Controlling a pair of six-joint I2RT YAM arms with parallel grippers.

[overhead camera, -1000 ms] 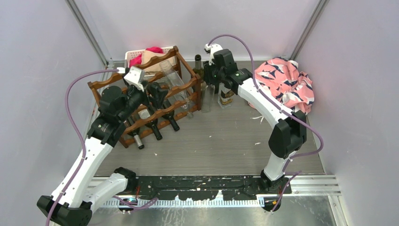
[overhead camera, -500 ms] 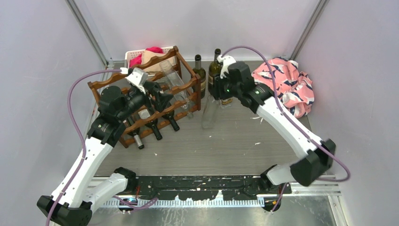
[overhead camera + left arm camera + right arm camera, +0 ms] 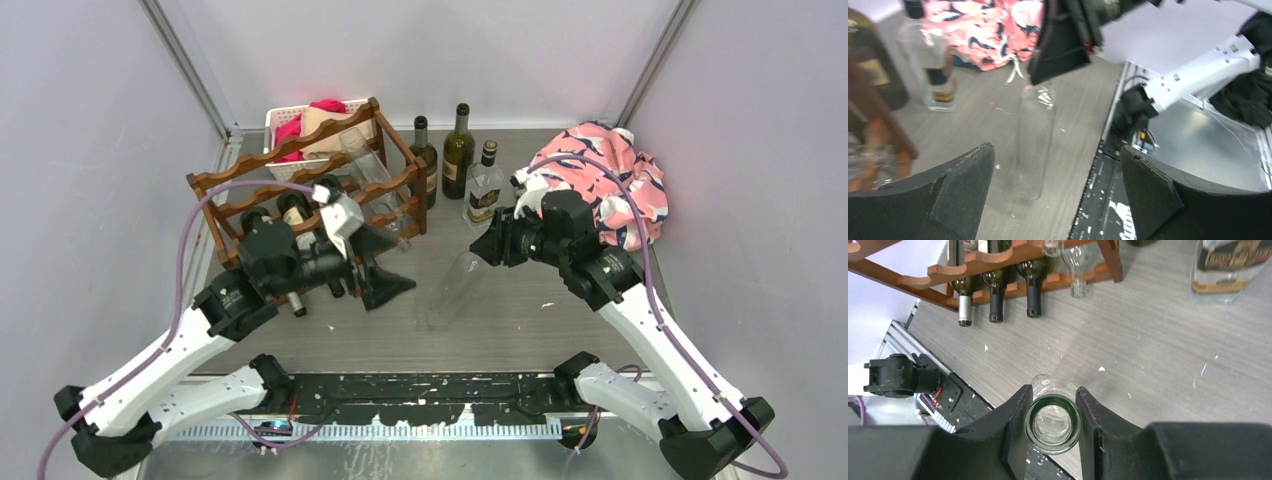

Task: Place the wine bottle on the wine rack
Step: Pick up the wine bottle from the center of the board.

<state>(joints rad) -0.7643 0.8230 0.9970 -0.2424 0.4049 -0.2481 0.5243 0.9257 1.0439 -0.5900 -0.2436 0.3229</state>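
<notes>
From above, the wine rack (image 3: 236, 168) holds several dark bottles and at least one clear one lying in its tiers. The white basket (image 3: 275, 115) behind it holds red and beige cloth. The clear, empty wine bottle (image 3: 452, 288) leans over the table, well apart from the rack, with its neck in the right gripper (image 3: 490, 245). The left gripper (image 3: 385, 265) hangs between rack and bottle, spread wide and holding nothing.

The left wrist view shows the bottle (image 3: 1032, 135) ahead of and between the spread left fingers (image 3: 963, 185), untouched by them. The right gripper's dark fingers clamp its top. Whether its base touches the table I cannot tell.

In the right wrist view, both fingers (image 3: 1015, 427) press the bottle's greenish mouth (image 3: 1053, 424). Beyond it, dark bottles (image 3: 995, 295) lie in the rack (image 3: 913, 282).
</notes>
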